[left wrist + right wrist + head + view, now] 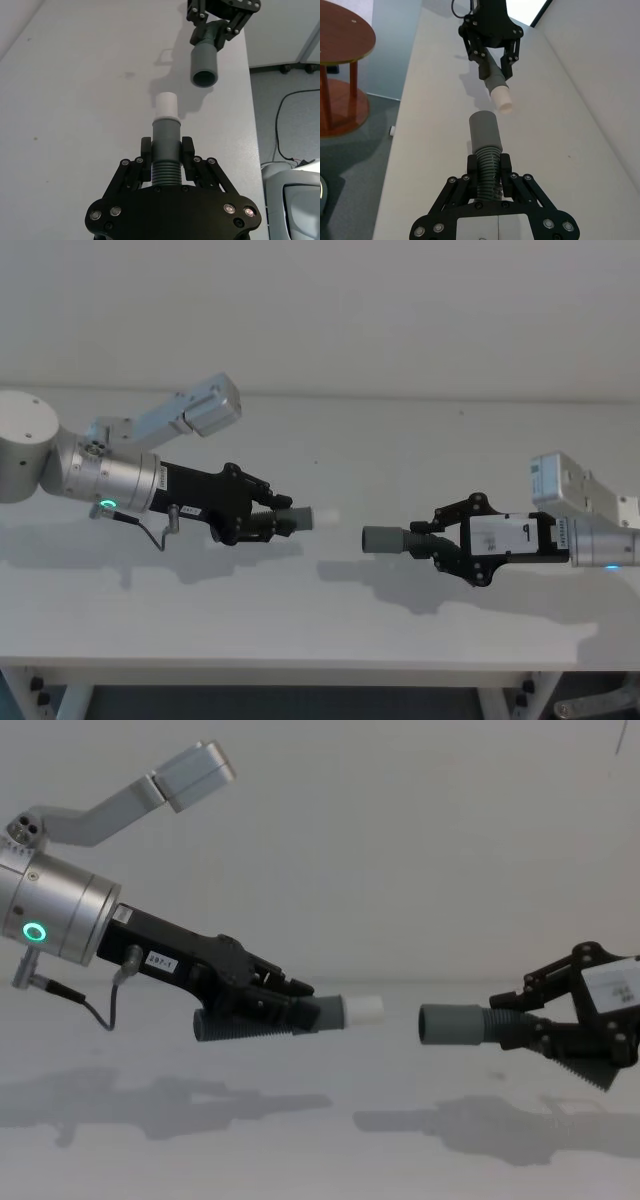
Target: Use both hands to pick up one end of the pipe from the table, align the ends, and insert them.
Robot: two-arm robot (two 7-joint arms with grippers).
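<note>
Two cuffs [328, 1012] [450, 1024]: facing, apart, above the table [300, 630].
Left gripper [272, 522]: closed on cuff of white-tipped piece [165, 170], next to its ribs.
Right gripper [428, 540]: closed on ribs of plain piece [487, 165], behind its cuff.

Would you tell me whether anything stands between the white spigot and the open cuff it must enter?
Nothing visible does: only air lies between the white spigot on the hose piece in the left gripper and the open cuff on the one in the right gripper; they are not quite in line.
</note>
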